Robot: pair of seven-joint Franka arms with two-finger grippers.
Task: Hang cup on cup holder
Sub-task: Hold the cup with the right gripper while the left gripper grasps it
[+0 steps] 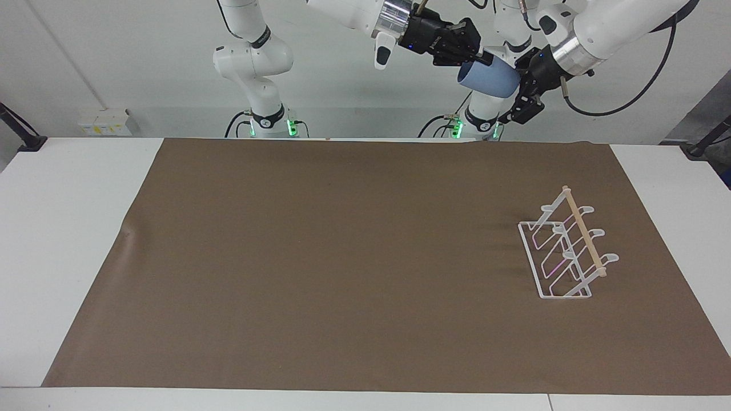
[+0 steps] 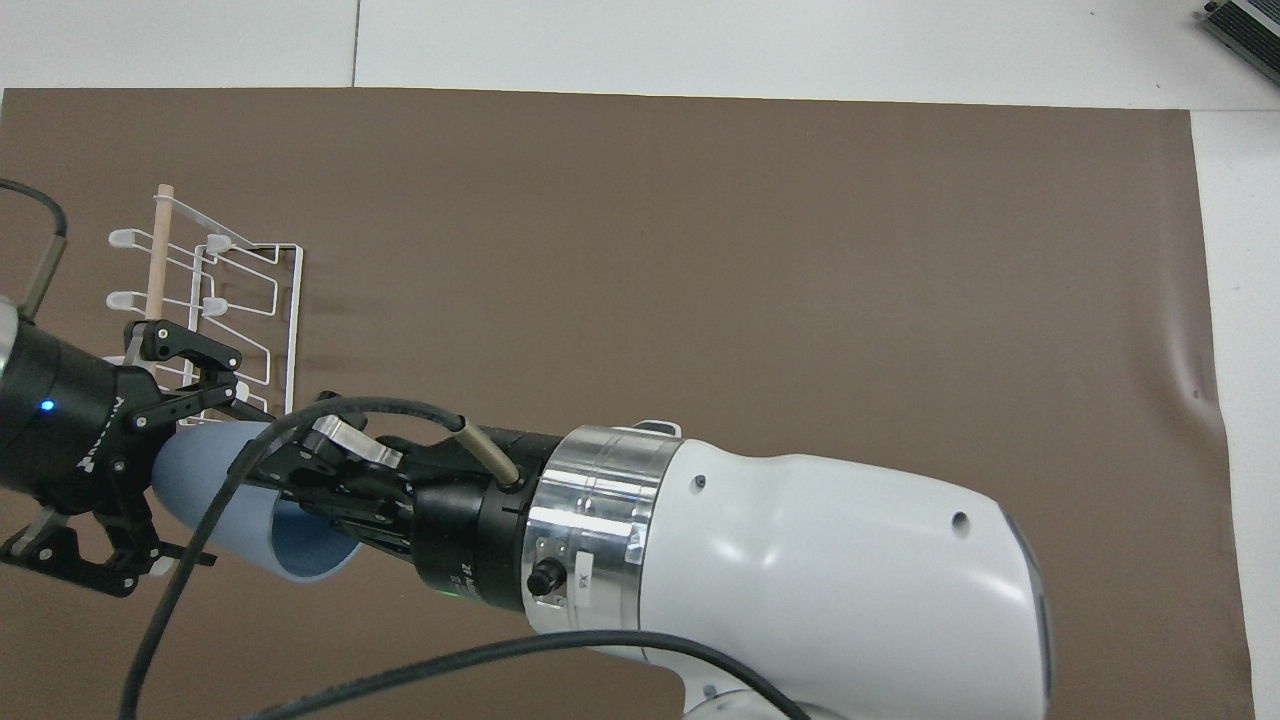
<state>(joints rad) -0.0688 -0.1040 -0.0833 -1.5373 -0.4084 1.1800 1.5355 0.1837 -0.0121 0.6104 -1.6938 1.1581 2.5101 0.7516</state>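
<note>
**Cup in the air between two grippers, ready for a handover**

The small light-blue plastic cup [image 1: 488, 79], a plain tumbler without handle, is held high above the robots' edge of the brown table mat [image 1: 342, 257]. It lies almost on its side. The right gripper [image 1: 477, 56] is clamped on its rim, one finger inside the mouth. The left gripper [image 2: 135, 455] has its fingers spread apart around the base end of the cup; I cannot tell if they touch it.

The cup looks light and stiff, but its matte wall is smooth and tapered, so I judge it may slip toward the narrow end. A hold across the middle of the body seems safest.

The white wire cup holder with a light wooden rod [image 1: 568, 248] stands on the mat toward the left arm's end, with no cup on it.
</note>
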